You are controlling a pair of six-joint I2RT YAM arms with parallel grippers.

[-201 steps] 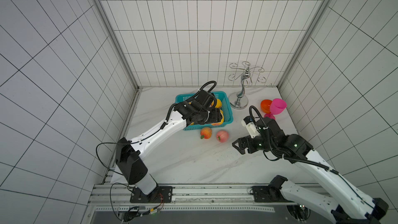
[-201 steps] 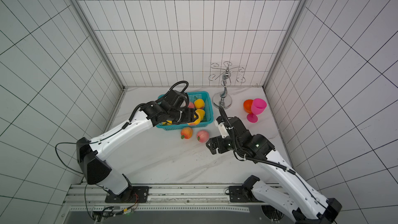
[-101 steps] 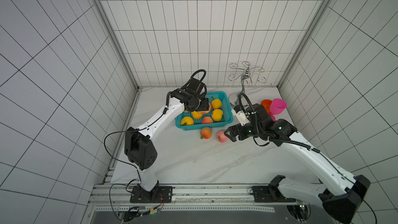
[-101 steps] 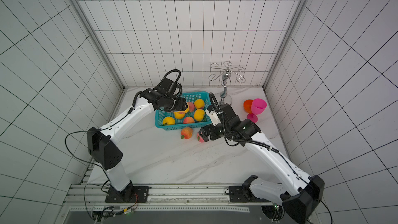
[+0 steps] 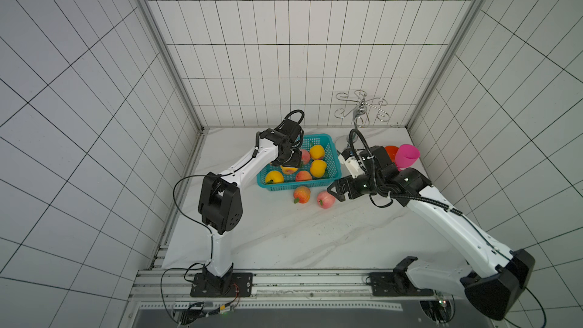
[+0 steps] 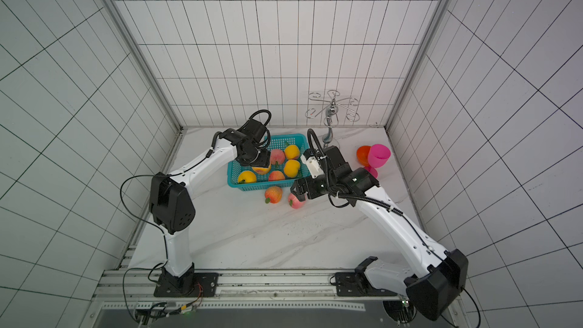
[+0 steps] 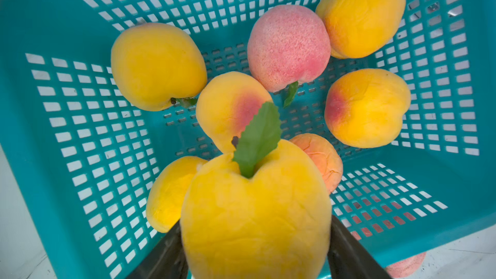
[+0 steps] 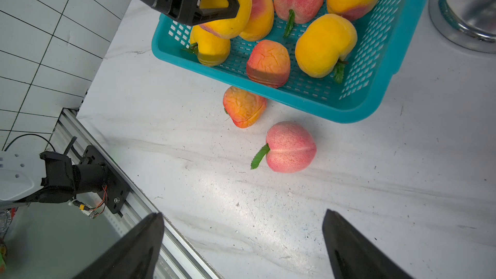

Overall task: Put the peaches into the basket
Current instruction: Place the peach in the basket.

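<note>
The left tool (image 5: 289, 165) is clamped on a round yellow toy peach with a green leaf (image 7: 255, 216). Its two black fingers (image 7: 161, 253) press the fruit's sides and hold it over the inside of the turquoise rectangular plastic basket with mesh walls (image 5: 316, 136).

Seven more peaches lie on the basket floor beneath it: three plain yellow, two yellow with a red blush, a pink one (image 7: 288, 46) and a wrinkled orange-red one (image 7: 319, 162).

Two fruits lie outside the basket on the white marble table (image 5: 284, 241). A second wrinkled orange-red peach (image 8: 243, 107) sits just beside the basket's long wall on the robot's side; I cannot tell whether it touches. A pink peach with a green leaf (image 8: 291, 147) lies near the same wall, clear of it.

The right tool (image 8: 243, 214) hovers just beside that pink peach on the side away from the basket, its jaws wide apart and empty.

Past the basket's short end stand a chrome wire stand (image 5: 361, 110), an orange plastic goblet (image 5: 391, 150) and a pink plastic goblet (image 5: 407, 156).
</note>
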